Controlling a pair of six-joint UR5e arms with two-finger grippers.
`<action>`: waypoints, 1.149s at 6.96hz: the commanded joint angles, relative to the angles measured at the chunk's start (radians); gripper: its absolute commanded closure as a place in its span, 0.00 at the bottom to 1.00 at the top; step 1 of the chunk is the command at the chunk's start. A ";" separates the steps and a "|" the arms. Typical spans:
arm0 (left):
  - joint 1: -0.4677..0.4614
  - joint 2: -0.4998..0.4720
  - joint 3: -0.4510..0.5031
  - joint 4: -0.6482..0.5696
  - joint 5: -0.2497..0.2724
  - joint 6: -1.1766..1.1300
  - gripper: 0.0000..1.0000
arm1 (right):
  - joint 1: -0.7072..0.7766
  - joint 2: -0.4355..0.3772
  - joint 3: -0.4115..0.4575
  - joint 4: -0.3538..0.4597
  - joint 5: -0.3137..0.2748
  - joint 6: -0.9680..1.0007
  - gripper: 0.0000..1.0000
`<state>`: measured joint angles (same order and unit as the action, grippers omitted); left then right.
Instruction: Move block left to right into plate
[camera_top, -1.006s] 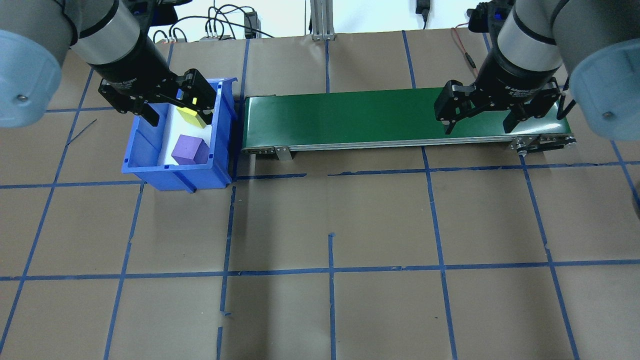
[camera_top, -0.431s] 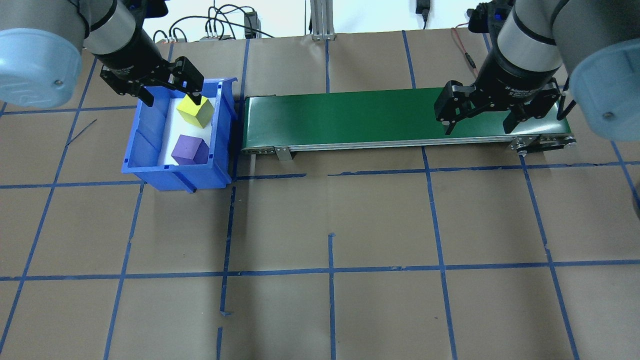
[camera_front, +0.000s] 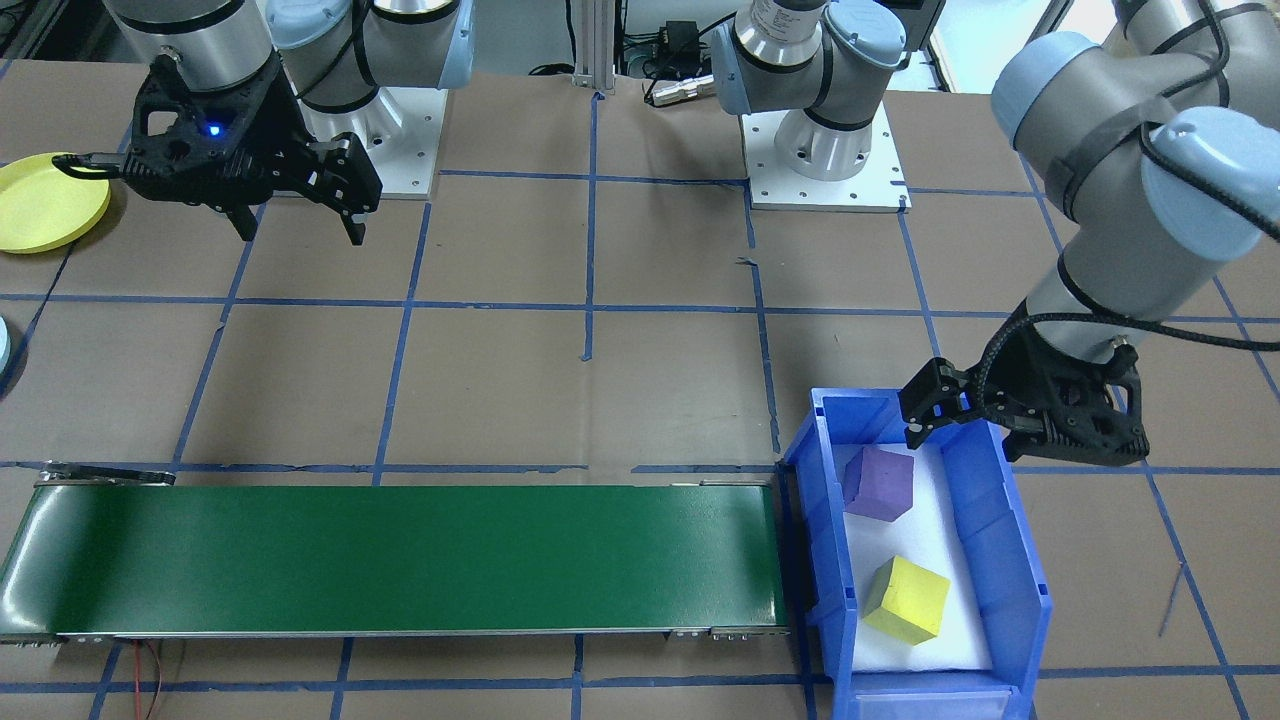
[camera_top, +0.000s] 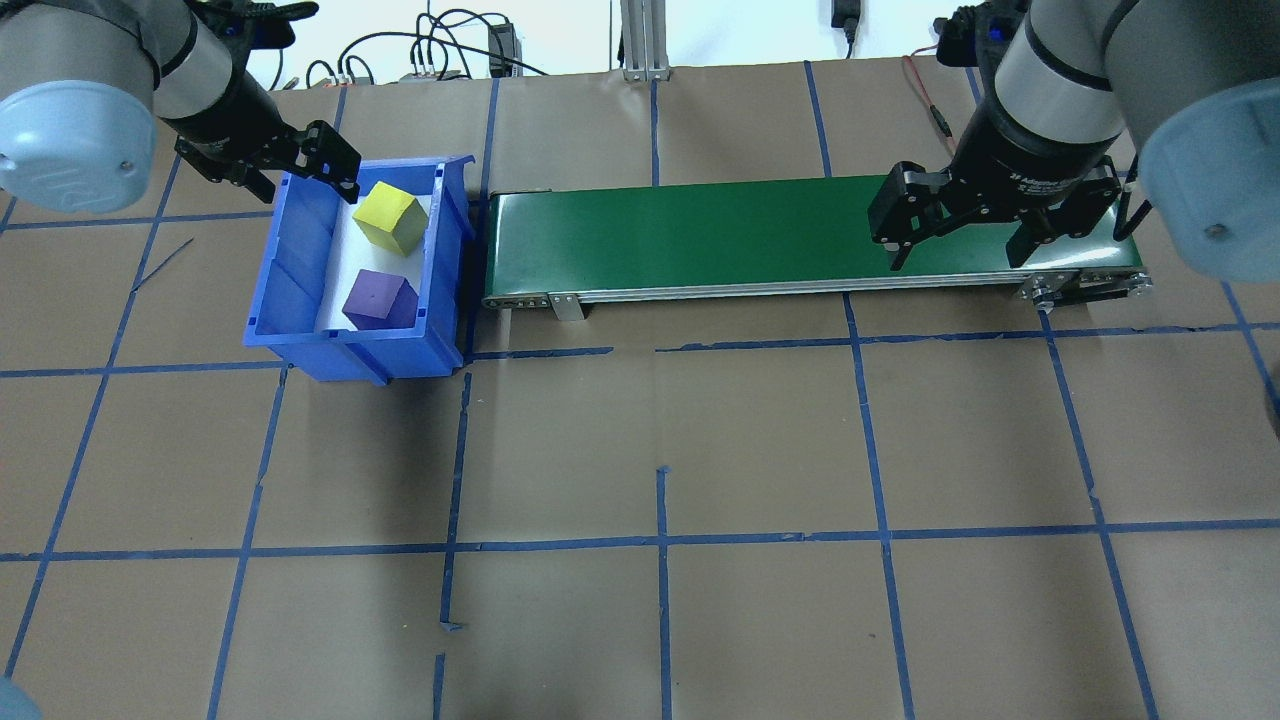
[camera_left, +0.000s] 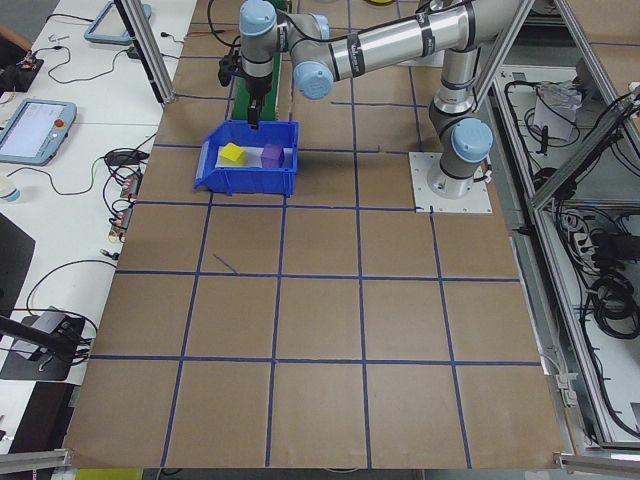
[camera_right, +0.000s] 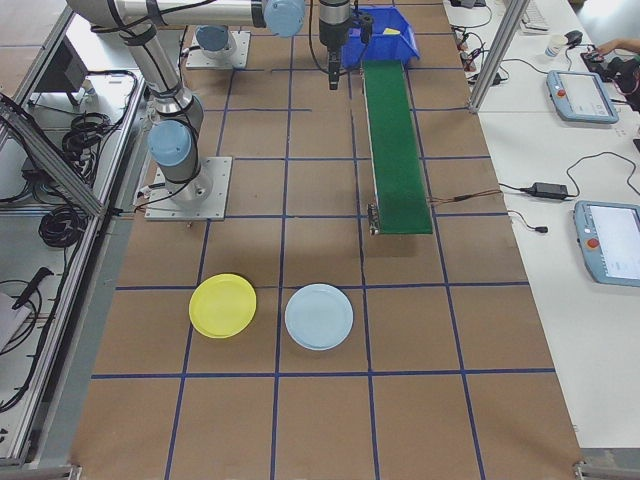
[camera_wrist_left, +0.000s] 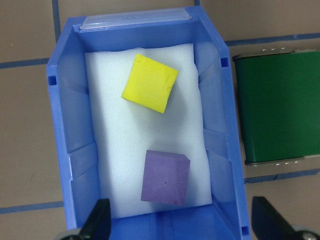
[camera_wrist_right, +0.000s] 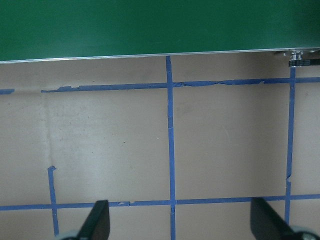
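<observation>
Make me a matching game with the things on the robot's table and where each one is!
Things:
1. yellow block
2. purple block
3. yellow plate
4. right gripper

Places:
A. beside a pale blue plate
B. above the green belt's end
C. in the blue bin, far end
D. in the blue bin, near end

Pairs: 1-C, 2-D, 3-A, 4-B

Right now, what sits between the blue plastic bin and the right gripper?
The long green conveyor belt spans that stretch. In the overhead view it starts beside the blue plastic bin and runs to under the open right gripper; nothing rests on it.
</observation>
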<state>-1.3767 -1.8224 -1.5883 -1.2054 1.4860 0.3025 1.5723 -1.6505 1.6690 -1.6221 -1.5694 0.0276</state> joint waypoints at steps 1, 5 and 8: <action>0.004 -0.095 -0.041 0.109 -0.004 0.015 0.00 | 0.000 0.000 0.000 0.001 0.000 0.000 0.00; 0.004 -0.117 -0.139 0.136 -0.003 0.039 0.00 | 0.000 0.000 0.000 0.002 -0.001 0.000 0.00; 0.004 -0.123 -0.157 0.147 -0.001 0.075 0.01 | 0.000 0.000 0.000 0.002 -0.001 0.000 0.00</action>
<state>-1.3729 -1.9434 -1.7353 -1.0597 1.4840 0.3712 1.5723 -1.6506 1.6690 -1.6199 -1.5708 0.0276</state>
